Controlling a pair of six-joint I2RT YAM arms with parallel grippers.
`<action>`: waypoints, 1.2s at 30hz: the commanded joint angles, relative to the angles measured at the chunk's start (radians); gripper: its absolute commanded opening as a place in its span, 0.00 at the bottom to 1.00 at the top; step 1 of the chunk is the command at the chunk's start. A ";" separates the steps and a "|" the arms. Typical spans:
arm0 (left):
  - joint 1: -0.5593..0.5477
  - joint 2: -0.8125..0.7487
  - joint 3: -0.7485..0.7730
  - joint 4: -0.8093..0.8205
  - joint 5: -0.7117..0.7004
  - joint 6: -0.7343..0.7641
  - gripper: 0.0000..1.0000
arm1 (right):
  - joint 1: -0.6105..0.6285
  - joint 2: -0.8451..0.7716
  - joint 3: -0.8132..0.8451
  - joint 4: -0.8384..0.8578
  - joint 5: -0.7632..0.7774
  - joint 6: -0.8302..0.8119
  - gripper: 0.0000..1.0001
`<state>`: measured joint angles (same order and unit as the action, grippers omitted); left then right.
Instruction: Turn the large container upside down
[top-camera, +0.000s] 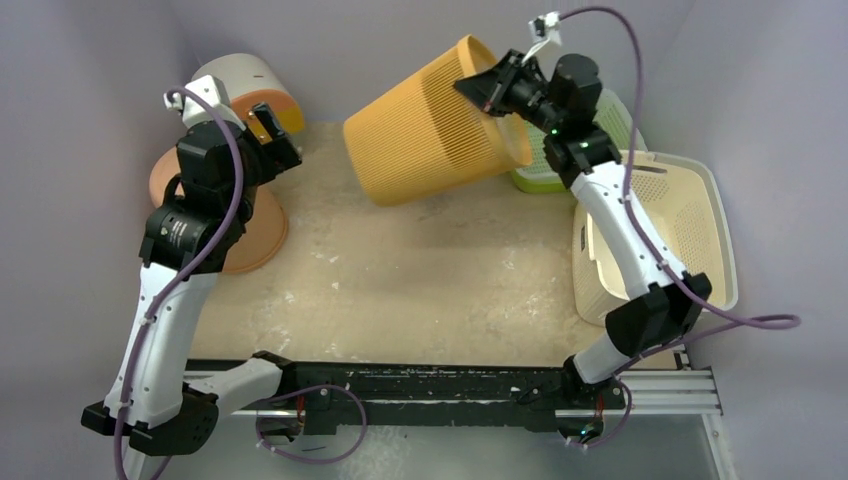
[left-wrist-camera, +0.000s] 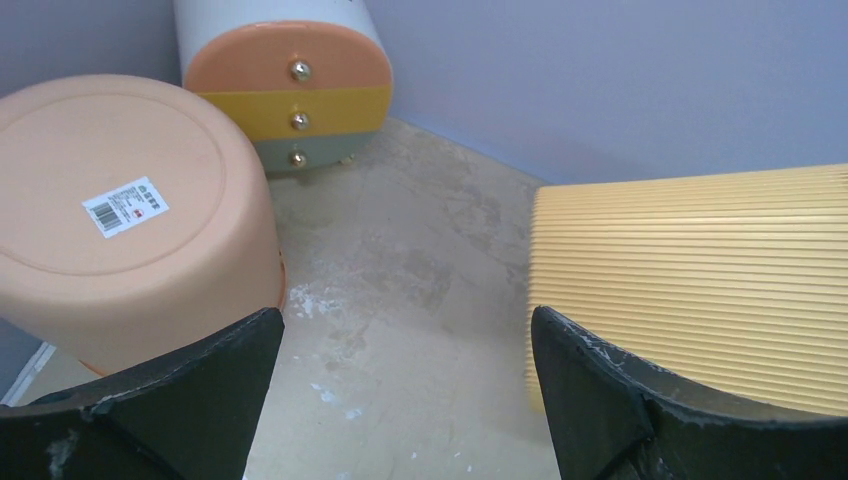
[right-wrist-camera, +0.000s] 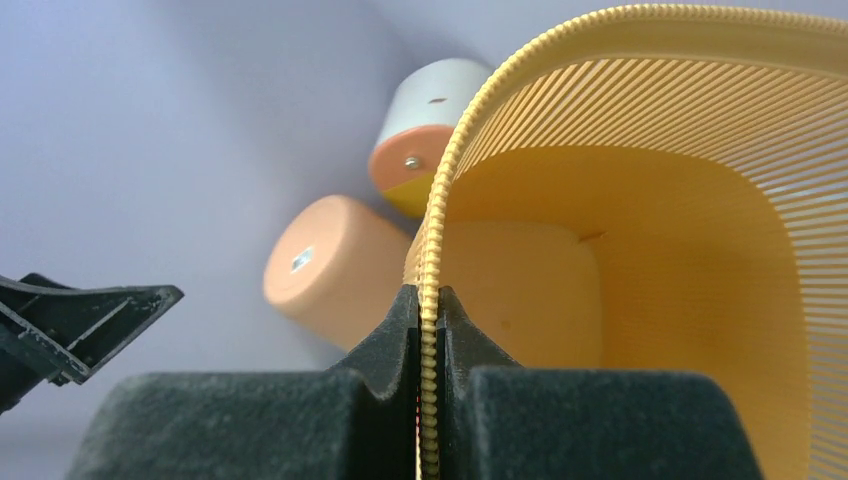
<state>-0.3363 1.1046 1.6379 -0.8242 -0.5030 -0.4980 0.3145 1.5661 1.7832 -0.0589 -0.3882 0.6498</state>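
Note:
A cream rectangular tub with slotted sides stands open side up at the right edge of the table, partly behind my right arm. Neither gripper touches it. My right gripper (top-camera: 487, 88) is shut on the rim of the large container, a tall yellow-orange ribbed bin (top-camera: 425, 125), and holds it tilted on its side above the back of the table. In the right wrist view the jaws (right-wrist-camera: 429, 300) pinch the bin's thin rim (right-wrist-camera: 700, 250). My left gripper (top-camera: 272, 130) is open and empty at the back left, with the yellow bin (left-wrist-camera: 700, 270) to its right.
A peach round tub (top-camera: 255, 235) stands upside down at the left, with a label on its base (left-wrist-camera: 130, 210). A small drawer cabinet (top-camera: 250, 85) stands in the back left corner. A lime-green and white perforated basket (top-camera: 540, 178) sits behind my right arm.

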 joint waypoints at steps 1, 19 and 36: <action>-0.001 -0.006 0.070 -0.013 -0.048 -0.002 0.91 | 0.071 0.031 -0.091 0.528 -0.078 0.223 0.00; -0.001 0.090 0.276 -0.122 -0.057 0.032 0.91 | 0.187 0.501 -0.422 1.821 0.050 1.144 0.00; -0.001 0.117 0.232 -0.088 -0.017 0.017 0.91 | 0.064 0.519 -0.933 1.958 0.003 1.217 0.04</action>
<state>-0.3363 1.2366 1.8790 -0.9497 -0.5339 -0.4870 0.4259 2.0880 0.9779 1.6253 -0.3424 1.8507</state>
